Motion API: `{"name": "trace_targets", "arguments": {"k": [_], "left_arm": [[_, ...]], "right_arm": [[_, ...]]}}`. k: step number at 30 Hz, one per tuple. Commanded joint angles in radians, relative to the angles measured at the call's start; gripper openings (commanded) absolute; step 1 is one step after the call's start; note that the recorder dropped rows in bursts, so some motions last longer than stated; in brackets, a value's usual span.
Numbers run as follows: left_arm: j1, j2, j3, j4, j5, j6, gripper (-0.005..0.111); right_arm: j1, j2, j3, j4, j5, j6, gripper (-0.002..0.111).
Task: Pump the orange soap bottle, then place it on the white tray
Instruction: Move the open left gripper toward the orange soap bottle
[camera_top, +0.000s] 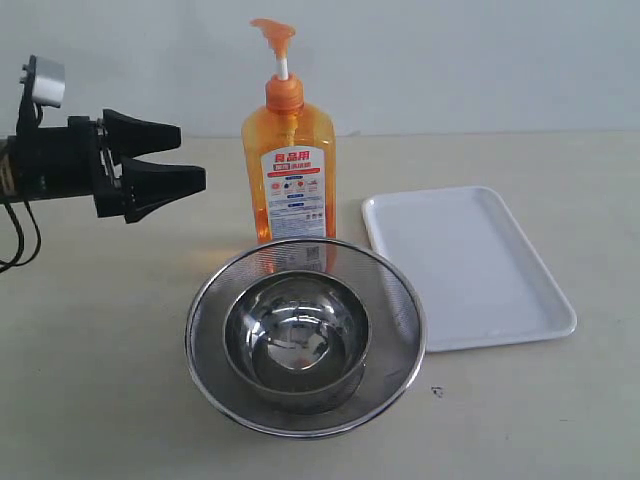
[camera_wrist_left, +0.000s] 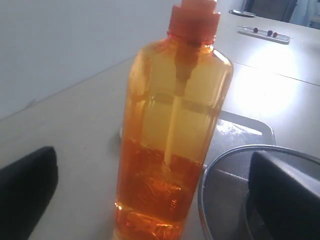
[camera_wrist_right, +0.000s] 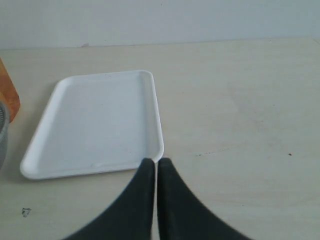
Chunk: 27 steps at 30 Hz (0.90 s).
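The orange soap bottle (camera_top: 288, 170) stands upright on the counter (camera_top: 100, 390), just behind a mesh strainer (camera_top: 402, 300) that has a steel bowl (camera_top: 295, 335) sitting in it. The white tray (camera_top: 470, 265) lies flat nearby, not touching the bottle. The left gripper (camera_top: 191, 155) hangs beside the bottle's body on the side away from the tray, jaws spread wide and touching nothing. The right gripper (camera_wrist_right: 156, 163) is empty, fingers pressed together, well short of the tray.
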<state>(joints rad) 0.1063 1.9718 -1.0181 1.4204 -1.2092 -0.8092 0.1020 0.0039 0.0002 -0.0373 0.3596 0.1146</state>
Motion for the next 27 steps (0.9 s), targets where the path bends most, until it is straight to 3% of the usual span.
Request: {"name": "trace_targets", "arguments": {"k": [1, 10, 24, 27], "left_arm": [[-0.039, 0.001, -0.004, -0.001, -0.012, 0.006, 0.11], [-0.084, 0.001, -0.004, -0.045, -0.012, 0.084, 0.11], [-0.083, 0.001, -0.004, -0.063, -0.012, 0.086, 0.11], [-0.083, 0.001, -0.004, -0.105, -0.012, 0.164, 0.11]], "right_arm": [[-0.002, -0.004, 0.0, 0.0, -0.011, -0.002, 0.0], [-0.002, -0.004, 0.0, 0.0, -0.011, -0.002, 0.0], [-0.002, -0.004, 0.0, 0.0, -0.011, -0.002, 0.0], [-0.002, -0.004, 0.0, 0.0, -0.011, -0.002, 0.0]]}}
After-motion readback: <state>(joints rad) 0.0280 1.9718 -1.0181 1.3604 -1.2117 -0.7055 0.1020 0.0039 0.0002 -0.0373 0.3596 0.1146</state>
